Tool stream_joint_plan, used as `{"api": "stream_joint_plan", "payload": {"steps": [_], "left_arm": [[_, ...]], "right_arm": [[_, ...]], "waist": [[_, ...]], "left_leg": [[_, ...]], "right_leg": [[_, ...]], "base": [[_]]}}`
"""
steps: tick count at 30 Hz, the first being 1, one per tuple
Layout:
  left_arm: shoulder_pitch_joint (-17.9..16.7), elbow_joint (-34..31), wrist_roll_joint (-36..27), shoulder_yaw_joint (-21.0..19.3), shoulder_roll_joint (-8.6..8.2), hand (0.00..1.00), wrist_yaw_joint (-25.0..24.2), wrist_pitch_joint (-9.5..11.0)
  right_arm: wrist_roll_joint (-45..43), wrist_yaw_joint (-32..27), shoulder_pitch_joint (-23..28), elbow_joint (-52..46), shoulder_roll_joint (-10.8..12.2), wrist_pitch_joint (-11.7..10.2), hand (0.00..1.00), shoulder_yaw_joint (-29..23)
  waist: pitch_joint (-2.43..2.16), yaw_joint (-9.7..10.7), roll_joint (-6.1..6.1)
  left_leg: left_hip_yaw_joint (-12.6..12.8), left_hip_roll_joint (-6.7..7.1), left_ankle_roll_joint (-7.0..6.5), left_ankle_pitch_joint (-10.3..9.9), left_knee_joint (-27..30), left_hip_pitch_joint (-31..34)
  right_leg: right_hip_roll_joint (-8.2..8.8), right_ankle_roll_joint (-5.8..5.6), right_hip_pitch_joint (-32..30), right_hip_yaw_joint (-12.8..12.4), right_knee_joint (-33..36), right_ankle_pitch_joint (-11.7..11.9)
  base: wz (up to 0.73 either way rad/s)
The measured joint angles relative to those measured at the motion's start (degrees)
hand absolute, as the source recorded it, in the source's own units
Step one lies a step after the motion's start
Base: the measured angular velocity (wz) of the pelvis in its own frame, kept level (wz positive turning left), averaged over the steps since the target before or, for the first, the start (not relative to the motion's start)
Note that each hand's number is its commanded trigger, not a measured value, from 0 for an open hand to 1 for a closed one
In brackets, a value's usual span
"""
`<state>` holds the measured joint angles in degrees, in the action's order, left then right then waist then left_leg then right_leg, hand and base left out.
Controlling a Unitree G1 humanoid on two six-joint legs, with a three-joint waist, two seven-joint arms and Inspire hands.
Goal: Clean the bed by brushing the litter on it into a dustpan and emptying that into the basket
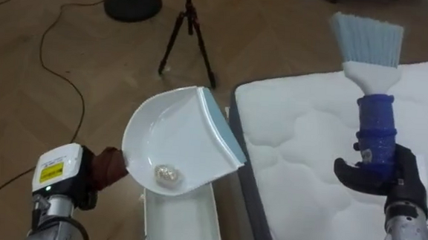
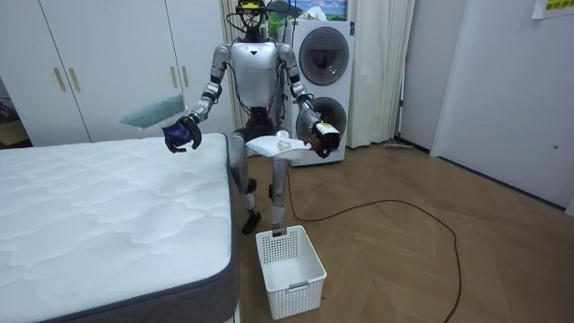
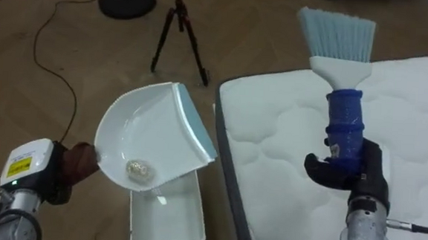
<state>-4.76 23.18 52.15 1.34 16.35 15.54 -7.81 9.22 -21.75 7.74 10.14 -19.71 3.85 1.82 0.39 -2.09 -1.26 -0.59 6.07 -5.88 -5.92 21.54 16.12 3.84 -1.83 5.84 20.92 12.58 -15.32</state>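
Currently, my left hand (image 1: 107,167) clamps the dustpan (image 1: 176,136), my right hand (image 1: 380,175) the brush (image 1: 376,93); a skewed tilt could drop the wad (image 1: 167,175) beside the basket (image 1: 182,222).

A white plastic dustpan with a pale blue lip (image 1: 176,136) is held tilted over a white plastic basket (image 1: 182,222) on the wooden floor (image 1: 36,109), just left of the white quilted mattress (image 1: 309,141). A small crumpled pale wad (image 1: 167,175) lies in the pan. At near left, the left hand (image 1: 87,181) seems to clasp the pan's brown handle. At right, the right hand (image 1: 378,175) curls round an upright blue-handled brush with pale blue bristles (image 1: 375,107).
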Motion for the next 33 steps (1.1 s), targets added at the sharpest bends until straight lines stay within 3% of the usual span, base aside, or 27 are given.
{"api": "stream_joint_plan", "payload": {"steps": [2,3,6,8,9,12,13,14,15,17,19,21,26,28,33], "left_arm": [[0.12,-0.09,0.13,-0.69,0.05,1.00,0.01,0.23],[0.05,0.01,0.13,-0.97,0.06,1.00,-0.02,0.54],[0.04,0.10,0.12,-1.05,0.17,1.00,-0.19,0.93],[0.05,0.09,0.20,-1.04,0.50,1.00,-0.22,1.19],[0.10,0.08,0.10,-1.06,0.67,1.00,-0.22,1.19],[0.07,-0.06,0.08,-1.03,0.84,1.00,-0.44,1.13],[0.09,-0.55,0.10,-1.00,0.87,1.00,-0.50,1.15],[0.09,-0.67,0.06,-0.95,0.87,1.00,-0.51,1.22],[0.02,-0.66,-0.29,-0.92,0.88,1.00,-0.73,1.41],[0.01,-0.70,-0.32,-1.08,0.98,1.00,-0.97,1.81],[-0.02,-0.68,-0.31,-1.24,2.07,1.00,-0.98,2.04],[-0.21,-0.68,-0.17,-1.29,2.34,1.00,-0.97,2.02],[-0.32,-0.47,0.01,-1.14,2.31,1.00,-0.96,1.92],[-0.10,0.78,-0.24,-1.02,2.32,1.00,-0.69,1.74],[0.45,5.09,-0.33,0.60,2.34,1.00,-0.27,0.49]], "right_arm": [[0.53,0.08,-0.04,1.01,0.03,0.00,0.00,0.20],[1.15,0.54,-0.01,2.18,0.04,0.00,0.00,0.22],[1.81,0.87,0.08,4.07,0.05,0.02,0.00,0.22],[1.77,1.28,0.18,5.14,0.31,0.02,0.00,0.22],[1.78,1.38,0.32,5.20,0.37,0.03,0.00,0.22],[1.81,1.42,0.33,5.23,0.70,0.05,0.00,0.22],[1.78,1.52,0.32,5.27,0.86,0.05,0.00,0.22],[1.78,1.69,0.33,5.41,0.90,0.05,0.00,0.22],[1.78,2.07,0.41,5.68,0.96,0.05,0.00,0.25],[1.84,2.38,0.64,5.58,1.02,0.04,0.00,0.25],[1.84,3.66,0.66,4.90,1.03,-0.05,0.00,0.25],[1.80,4.24,0.61,4.80,1.01,-0.05,0.00,0.21],[1.77,5.30,0.06,4.77,0.93,-0.06,0.00,0.18],[1.82,5.64,-0.28,4.87,0.90,-0.08,0.00,0.36],[1.66,6.30,-2.00,8.35,0.93,-0.68,0.00,2.66]], "waist": [[-0.03,0.14,0.07],[0.01,-0.14,0.02],[0.09,-1.03,-0.06],[0.31,-1.08,-0.34],[0.40,-1.22,-0.28],[0.63,-0.74,-0.27],[0.63,0.49,-0.28],[0.63,0.70,-0.32],[0.66,0.54,-0.35],[0.38,0.24,0.17],[0.34,0.24,0.26],[0.28,0.14,0.33],[0.27,0.14,0.29],[0.47,-0.13,0.69],[0.85,0.20,1.06]], "left_leg": [[0.07,0.08,-0.23,-0.15,0.01,-0.11],[0.62,-0.64,-0.73,-0.51,0.24,-0.56],[-0.75,-0.53,-1.07,-1.73,1.21,-1.27],[-2.48,-0.23,-1.63,-2.61,1.66,-1.98],[-3.53,-0.27,-1.48,-2.75,1.65,-2.02],[-6.28,0.32,-1.34,-2.77,1.76,-2.82],[-7.76,0.91,-1.23,-2.78,2.06,-3.03],[-8.21,1.16,-1.28,-2.93,2.24,-3.34],[-8.81,1.66,-1.11,-3.50,2.54,-4.02],[-8.96,1.82,-0.32,-4.14,3.19,-4.47],[-9.34,2.21,-0.20,-4.59,3.03,-4.69],[-9.29,2.11,-0.21,-4.58,2.18,-4.91],[-8.80,1.65,-0.83,-5.77,2.65,-4.69],[-8.87,1.49,-1.04,-7.73,5.24,-4.64],[-8.88,1.66,-1.17,-8.59,6.11,-3.72]], "right_leg": [[0.32,-0.10,-0.62,0.55,2.64,-0.07],[0.72,-0.44,-1.41,0.15,5.67,-0.31],[1.93,-0.65,-4.81,-1.04,14.82,-0.49],[1.87,-0.74,-8.12,-4.74,20.45,-1.06],[1.00,-0.16,-11.12,-7.38,21.51,-1.90],[-0.07,0.09,-17.49,-11.02,17.88,-1.68],[-0.23,0.19,-18.17,-12.29,13.76,-0.13],[-0.31,0.18,-18.39,-13.08,11.71,0.76],[-0.40,0.10,-18.17,-14.12,9.16,3.21],[-0.47,0.19,-16.66,-13.99,7.94,4.97],[0.07,0.08,-15.72,-12.39,7.07,8.27],[0.03,0.22,-15.52,-12.46,6.98,8.46],[-0.16,0.50,-15.28,-12.15,7.72,7.08],[-0.53,0.45,-15.32,-12.50,9.45,5.60],[-0.38,0.28,-16.56,-12.90,10.91,4.55]], "base": [[0.26],[0.17],[0.14],[0.24],[0.32],[0.52],[0.85],[0.71],[0.47],[0.33],[0.28],[0.22],[0.14],[-0.02],[0.00]]}}
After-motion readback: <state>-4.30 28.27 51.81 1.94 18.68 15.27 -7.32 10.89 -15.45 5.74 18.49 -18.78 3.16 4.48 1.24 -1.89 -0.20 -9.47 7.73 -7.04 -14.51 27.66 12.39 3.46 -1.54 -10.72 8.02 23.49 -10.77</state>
